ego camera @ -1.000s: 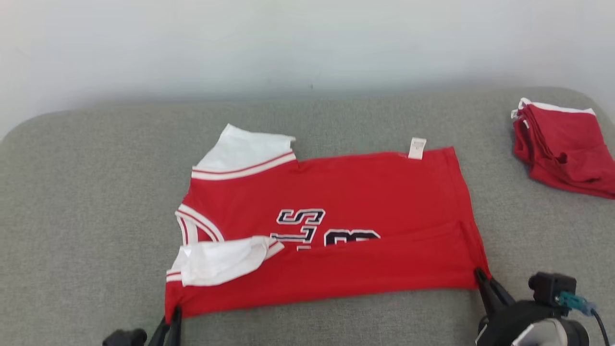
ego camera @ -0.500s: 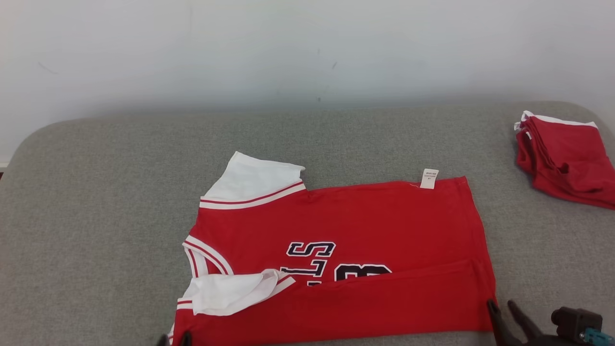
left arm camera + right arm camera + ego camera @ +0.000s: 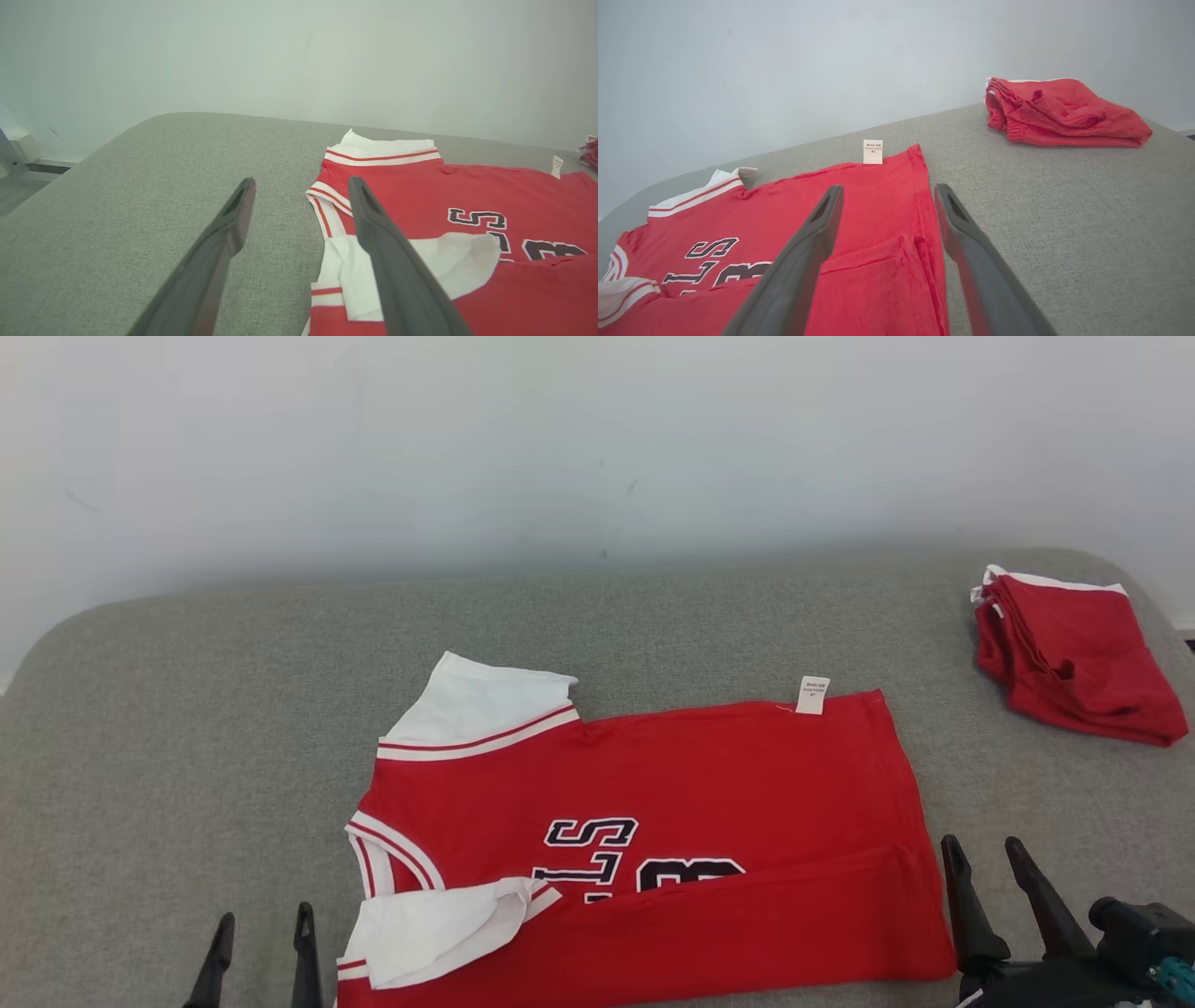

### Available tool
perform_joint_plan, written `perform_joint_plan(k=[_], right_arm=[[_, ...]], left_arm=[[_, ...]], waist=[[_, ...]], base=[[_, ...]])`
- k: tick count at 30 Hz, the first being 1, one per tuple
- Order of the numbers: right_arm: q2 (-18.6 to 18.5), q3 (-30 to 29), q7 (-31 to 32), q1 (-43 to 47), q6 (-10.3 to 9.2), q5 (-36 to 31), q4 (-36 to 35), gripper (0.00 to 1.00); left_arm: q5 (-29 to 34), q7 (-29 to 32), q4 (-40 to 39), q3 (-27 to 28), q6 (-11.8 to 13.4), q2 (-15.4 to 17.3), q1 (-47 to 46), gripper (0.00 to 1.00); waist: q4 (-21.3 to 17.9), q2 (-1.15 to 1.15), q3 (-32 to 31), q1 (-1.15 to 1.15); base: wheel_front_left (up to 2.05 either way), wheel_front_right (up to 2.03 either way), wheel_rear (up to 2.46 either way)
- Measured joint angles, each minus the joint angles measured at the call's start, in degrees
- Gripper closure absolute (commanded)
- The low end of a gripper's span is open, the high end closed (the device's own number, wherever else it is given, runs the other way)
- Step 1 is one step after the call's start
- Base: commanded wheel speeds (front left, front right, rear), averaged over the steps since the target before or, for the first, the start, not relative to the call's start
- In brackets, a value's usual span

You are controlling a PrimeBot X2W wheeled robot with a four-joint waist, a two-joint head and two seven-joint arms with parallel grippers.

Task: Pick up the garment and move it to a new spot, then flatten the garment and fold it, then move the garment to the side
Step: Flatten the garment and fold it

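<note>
Grip is ending: left end effector and right end effector are hanging open and empty beside the jersey, whose corners they were pinching, leaving its near fold lying settled.

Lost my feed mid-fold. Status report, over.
Left gripper, right gripper open, empty. Jersey flat, near edge folded over. Folded red pile far right, nothing blocking.

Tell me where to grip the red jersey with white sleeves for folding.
Probably the far edge of the red jersey, reaching over it: left hand at the white sleeve, right hand at the white label corner. That edge lies flat, unfolded.
</note>
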Motion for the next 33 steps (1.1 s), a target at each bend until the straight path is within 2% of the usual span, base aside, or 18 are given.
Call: perform_joint_plan(k=[6, 9, 16, 27, 33], right_arm=[[1.6, -1.0, -3.1, 0.4, 0.00, -2.9, -3.7, 0.00], [2.3, -1.0, -4.1, 0.5, 0.00, -4.1, -5.1, 0.00], [3.4, -0.6, -4.9, 0.6, 0.00, -6.2, -6.8, 0.00], [5.9, 0.0, -5.1, 0.0, 0.00, -7.5, -7.7, 0.00], [6.1, 1.2, -5.1, -0.6, 0.00, -8.4, -6.4, 0.00]], left_arm=[[3.3, 0.0, -2.7, 4.0, -0.1, -0.5, 0.7, 0.00], [4.8, 0.0, -3.6, 5.5, -1.1, -0.4, 0.7, 0.00], [6.7, 0.0, -4.2, 7.1, -3.9, -0.2, 0.8, 0.00], [8.5, 0.0, -3.4, 9.1, -5.4, -2.3, 0.1, 0.00], [9.3, 0.0, -2.6, 9.0, -6.7, -2.9, -0.2, 0.00]], waist=[[-1.2, 0.00, -0.6, 0.00], [-1.6, 0.00, -0.8, 0.00], [-2.0, 0.00, -1.2, 0.00], [-1.9, 0.00, -0.5, 0.00], [-1.6, 0.00, -0.5, 0.00]], base=[[0.00, 0.00, 0.00], [0.00, 0.00, 0.00], [0.00, 0.00, 0.00], [0.00, 0.00, 0.00], [0.00, 0.00, 0.00]])
